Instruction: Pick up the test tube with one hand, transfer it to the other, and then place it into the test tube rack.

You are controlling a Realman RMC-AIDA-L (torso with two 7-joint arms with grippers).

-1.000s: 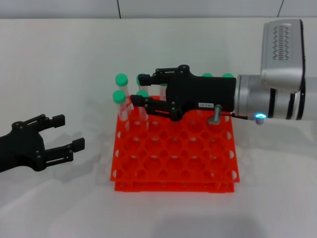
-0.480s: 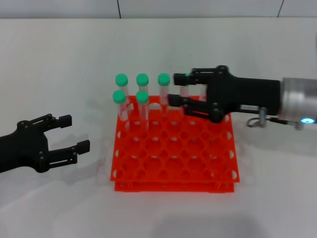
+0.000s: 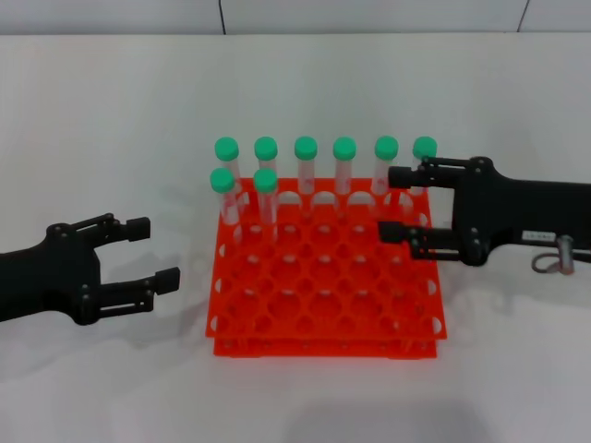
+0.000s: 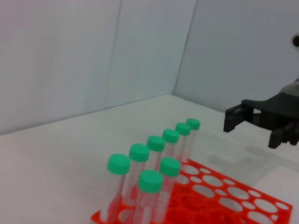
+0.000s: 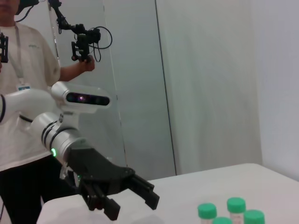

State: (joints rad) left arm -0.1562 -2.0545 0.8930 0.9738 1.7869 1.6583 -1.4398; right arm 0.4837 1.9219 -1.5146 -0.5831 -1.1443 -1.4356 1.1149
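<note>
The orange-red test tube rack (image 3: 325, 346) stands mid-table with several green-capped tubes upright in it: a full back row and two in the second row at the left. I cannot tell the test tube (image 3: 266, 185) apart from the others; no tube is held. My right gripper (image 3: 388, 203), with its white sticker, hangs open and empty over the rack's right back part, beside the rightmost tubes. On the left of the rack my left gripper (image 3: 157, 251) is open and empty. The left wrist view shows the rack (image 4: 224, 200) and the right gripper (image 4: 251, 132).
The white table (image 3: 111, 111) runs to a pale wall at the back. In the right wrist view the left gripper (image 5: 132, 207) is seen in front of a person (image 5: 18, 93) who holds a camera rig at the table's far side.
The right gripper has pulled back to the right, from the rack's left back tubes to its right side, staying open. The left gripper has crept a little towards the rack.
</note>
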